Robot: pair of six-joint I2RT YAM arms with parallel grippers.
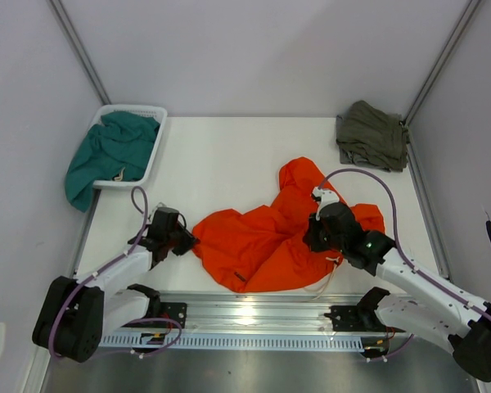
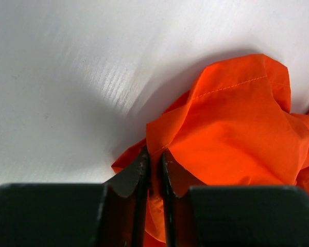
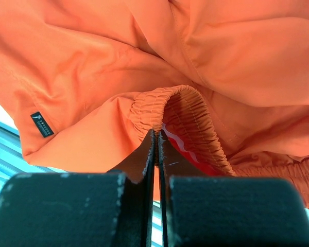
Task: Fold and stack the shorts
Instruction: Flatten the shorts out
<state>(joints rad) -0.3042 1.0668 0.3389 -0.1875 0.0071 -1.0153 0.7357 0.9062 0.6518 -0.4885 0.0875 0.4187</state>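
Orange shorts (image 1: 270, 237) lie crumpled and unfolded at lower centre of the top view, left gripper (image 2: 154, 154) pinching a fabric edge and right gripper (image 3: 155, 135) clamped on the elastic waistband (image 3: 185, 108), so folding seems barely begun, with the olive garment (image 1: 372, 135) heaped upper right and the teal garment (image 1: 106, 155) in the basket (image 1: 158, 139) upper left.

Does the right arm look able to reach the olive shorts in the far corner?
Probably not yet: the right tool is shut on the waistband of the orange shorts and must release it first. Otherwise the way to the olive shorts looks free.
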